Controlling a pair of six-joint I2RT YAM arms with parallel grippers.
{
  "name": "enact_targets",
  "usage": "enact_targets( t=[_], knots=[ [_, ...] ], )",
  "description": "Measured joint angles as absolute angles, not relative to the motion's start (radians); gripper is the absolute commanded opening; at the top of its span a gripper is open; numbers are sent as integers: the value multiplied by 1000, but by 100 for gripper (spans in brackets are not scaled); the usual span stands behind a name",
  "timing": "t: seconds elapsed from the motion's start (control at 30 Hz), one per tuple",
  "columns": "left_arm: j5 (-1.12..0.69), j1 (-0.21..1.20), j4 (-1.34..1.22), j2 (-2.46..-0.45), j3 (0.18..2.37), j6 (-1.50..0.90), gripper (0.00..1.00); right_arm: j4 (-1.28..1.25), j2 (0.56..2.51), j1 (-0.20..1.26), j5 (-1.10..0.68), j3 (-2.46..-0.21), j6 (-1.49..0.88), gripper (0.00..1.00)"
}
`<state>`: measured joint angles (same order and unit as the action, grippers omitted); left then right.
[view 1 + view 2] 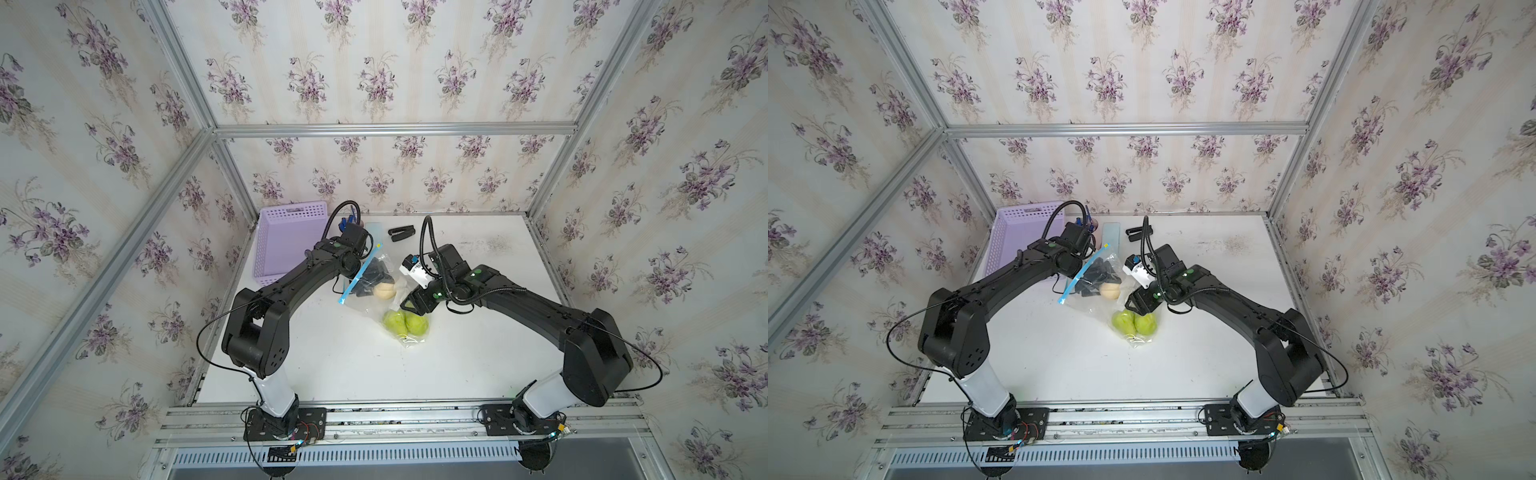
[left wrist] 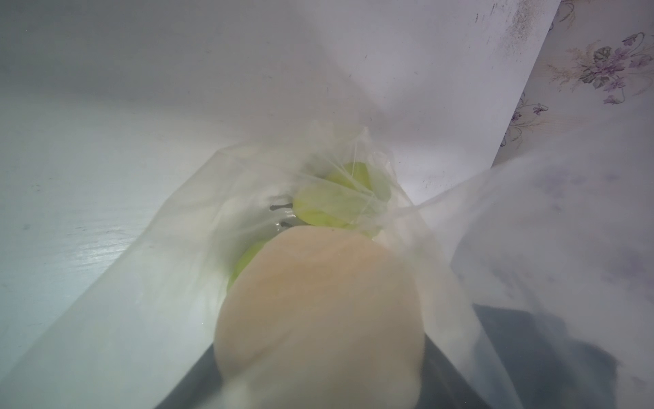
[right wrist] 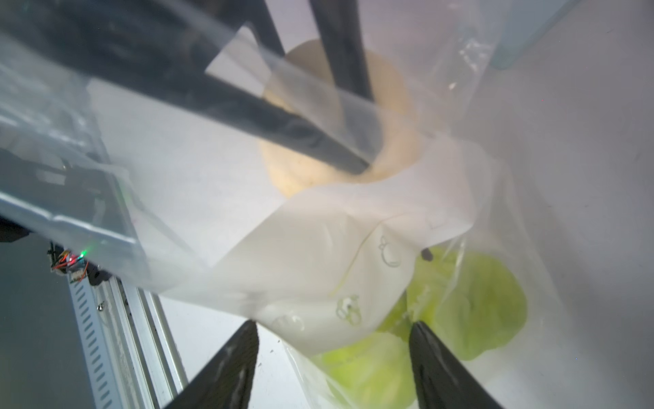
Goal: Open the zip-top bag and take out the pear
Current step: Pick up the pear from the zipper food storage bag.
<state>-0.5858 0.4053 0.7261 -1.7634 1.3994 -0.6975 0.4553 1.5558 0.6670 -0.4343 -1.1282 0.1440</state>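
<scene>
- Zip-top bag [image 1: 363, 309]: lying on your table, near the purple basket [image 1: 266, 249]; zip end toward the basket
- Your left end effector [image 1: 376, 284]: reaching inside the bag; fingers closed on a pale round fruit [image 2: 318, 318]
- Green pears [image 3: 485, 297]: two; in the bag's end farthest from the basket
- Your right end effector [image 3: 334, 324]: at the bag's side away from the basket; jaws spread, holding nothing
</scene>
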Motion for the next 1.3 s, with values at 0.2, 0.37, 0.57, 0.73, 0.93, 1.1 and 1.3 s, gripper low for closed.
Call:
enact_targets(
  t=[0.2,0.37,0.57,0.73,0.93,1.1,1.3],
  knots=[
    [-586,406,729,-1765,1403,-698,60,447,1597,693,-398,-1128,160,3],
    [-605,390,750,-1748,1423,-697,58,402,1604,684,-278,-1103,129,0],
    [-650,336,797,-1668,1451,-690,58,378,1582,657,-193,-1060,112,0],
    [-740,313,812,-1625,1456,-707,58,375,1577,660,-144,-1035,104,0],
    [-776,197,883,-1535,1467,-690,57,377,1576,654,-113,-1031,76,0],
    [-714,27,973,-1478,1541,-669,57,377,1562,654,-113,-1024,51,0],
    [-583,-122,1055,-1549,1754,-604,58,380,1562,654,-118,-1030,33,0]
  ],
)
